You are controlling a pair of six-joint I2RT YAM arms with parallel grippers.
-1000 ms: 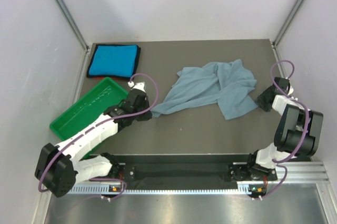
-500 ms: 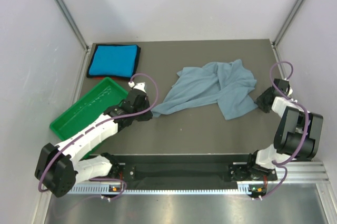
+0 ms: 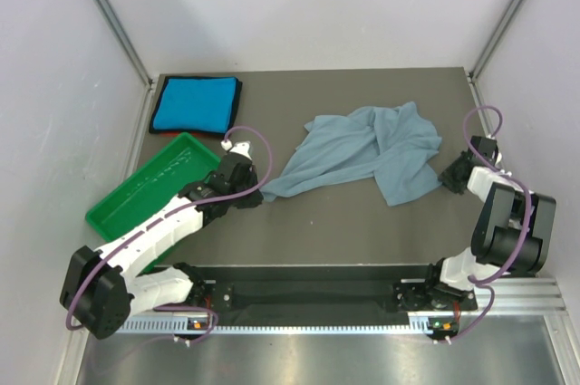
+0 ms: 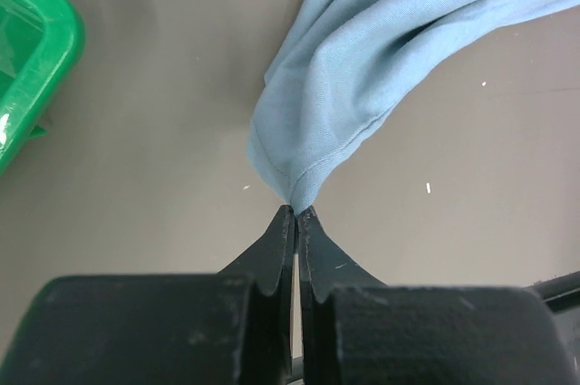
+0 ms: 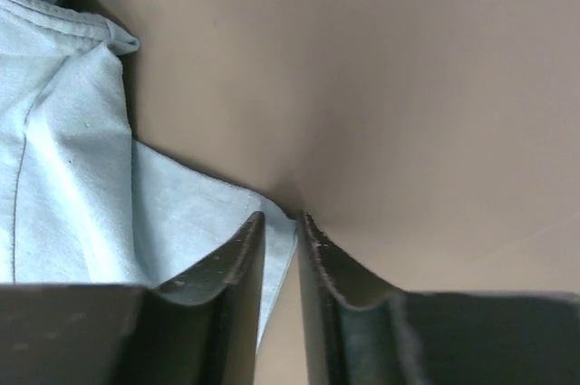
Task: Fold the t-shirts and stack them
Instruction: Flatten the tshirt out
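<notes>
While left gripper (image 4: 295, 215) pinches grey-blue tee (image 3: 362, 154) corner, right gripper (image 5: 281, 219) straddles hem, grip unclear; clamp fully before spreading.

The grey-blue t-shirt (image 3: 372, 154) is a plain dusty shade; the turquoise t-shirt (image 3: 195, 104) is bright, with dark edging. The tray (image 3: 149, 190) is vivid green and the surface (image 3: 344, 222) dull grey-brown. The arms (image 3: 154, 235) are white and black, with purple cables (image 3: 246, 129) and black fingers (image 4: 272, 249).

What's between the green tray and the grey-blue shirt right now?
Top view: only the left gripper, its fingers shut on the grey-blue shirt corner, beside the green tray; otherwise bare table.
</notes>
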